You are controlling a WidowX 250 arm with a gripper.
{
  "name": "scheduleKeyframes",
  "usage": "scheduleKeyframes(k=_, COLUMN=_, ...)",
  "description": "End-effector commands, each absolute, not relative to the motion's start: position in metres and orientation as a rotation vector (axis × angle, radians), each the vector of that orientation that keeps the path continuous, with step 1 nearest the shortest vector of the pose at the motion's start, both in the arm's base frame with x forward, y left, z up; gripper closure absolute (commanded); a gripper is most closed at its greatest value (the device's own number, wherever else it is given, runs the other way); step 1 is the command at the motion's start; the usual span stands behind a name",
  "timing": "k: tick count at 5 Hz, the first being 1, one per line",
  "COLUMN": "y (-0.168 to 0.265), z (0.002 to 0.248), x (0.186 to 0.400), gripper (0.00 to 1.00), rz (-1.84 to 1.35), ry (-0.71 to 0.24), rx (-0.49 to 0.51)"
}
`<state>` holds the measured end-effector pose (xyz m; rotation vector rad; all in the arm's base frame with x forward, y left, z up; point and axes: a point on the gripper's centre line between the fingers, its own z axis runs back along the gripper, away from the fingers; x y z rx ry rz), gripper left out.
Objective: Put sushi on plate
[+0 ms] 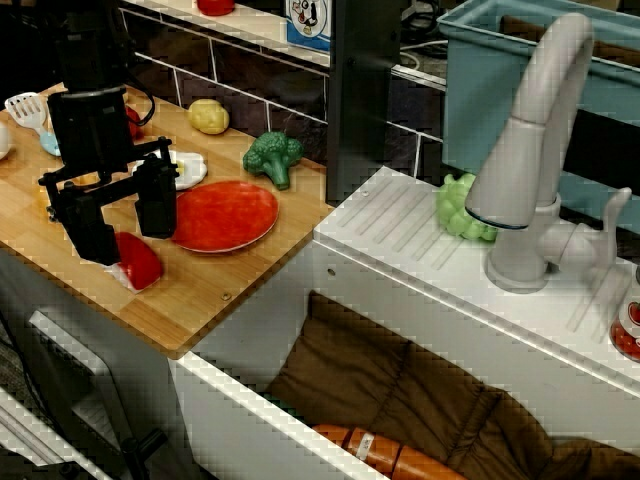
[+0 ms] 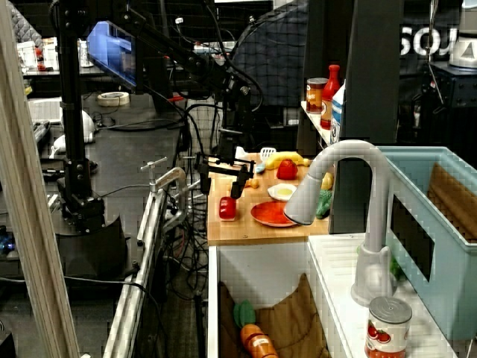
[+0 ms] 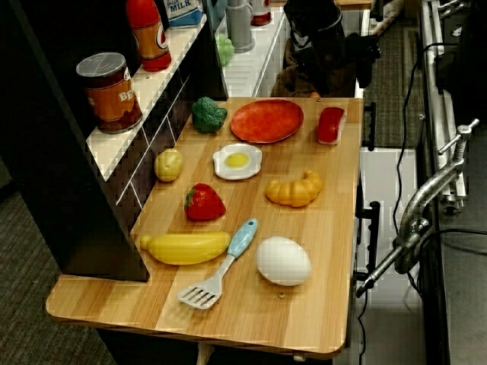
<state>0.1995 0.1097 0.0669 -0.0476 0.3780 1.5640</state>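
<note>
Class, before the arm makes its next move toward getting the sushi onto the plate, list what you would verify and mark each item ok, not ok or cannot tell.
1. Sushi lies on the wooden counter, not on the plate: ok for picking.
2. Plate bare of other items: ok.
3. Gripper open, holding nothing: ok.
4. Fingers lined up on either side of the sushi: cannot tell.
5. Path from sushi to plate free; broccoli and the white dish sit off it: ok.

Sushi (image 3: 330, 125) on counter (image 3: 319, 251) just right of plate (image 3: 266, 121); broccoli (image 3: 208, 114) left of plate; croissant (image 3: 294, 189) nearer
</note>
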Motion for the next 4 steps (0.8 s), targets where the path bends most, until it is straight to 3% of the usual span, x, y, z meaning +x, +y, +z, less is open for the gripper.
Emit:
scheduleKeyframes(k=1, y=0.119, z=0.073, x=0.208, gripper=0.00, rz=1.560, ry=0.293, rx=-0.062)
scheduleKeyframes(k=2, y=0.124, z=0.057, x=0.214, gripper=0.00, rz=1.537, ry=0.193, rx=-0.064)
scheduleKeyframes(k=4, y=0.131, z=0.048, x=0.228, gripper=0.00, rz=1.587, ry=0.140, rx=-0.065)
